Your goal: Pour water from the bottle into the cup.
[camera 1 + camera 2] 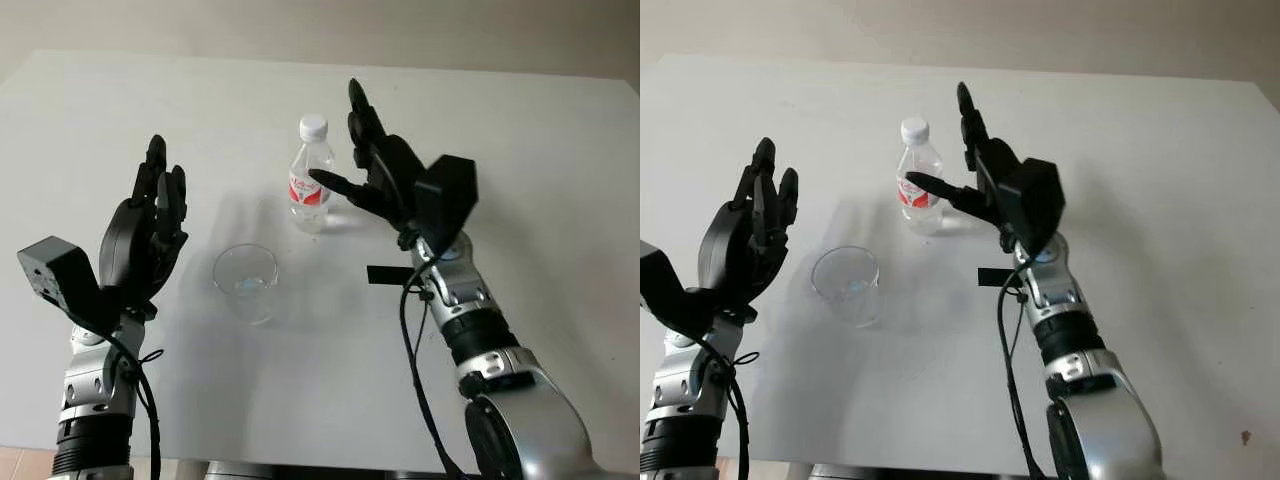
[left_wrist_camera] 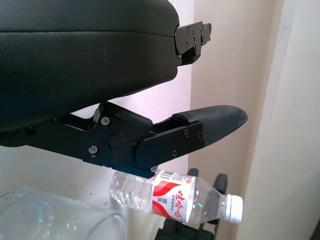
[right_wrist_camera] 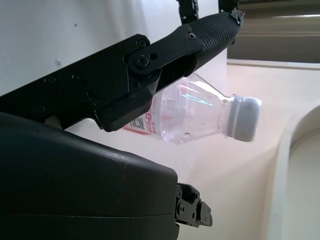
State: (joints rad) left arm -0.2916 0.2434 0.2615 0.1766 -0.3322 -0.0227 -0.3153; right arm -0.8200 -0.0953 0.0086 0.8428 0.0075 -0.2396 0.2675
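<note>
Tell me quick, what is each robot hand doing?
Left hand: open, raised beside the clear plastic cup.
Right hand: open, next to the clear plastic water bottle, not gripping it.

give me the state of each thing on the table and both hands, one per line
bottle: upright on the table, white cap on, not grasped
cup: upright, nearer the robot than the bottle, looks empty
right hand: open, just beside the bottle, thumb reaching toward its label
left hand: open, raised off the table to the left of the cup
table: white
</note>
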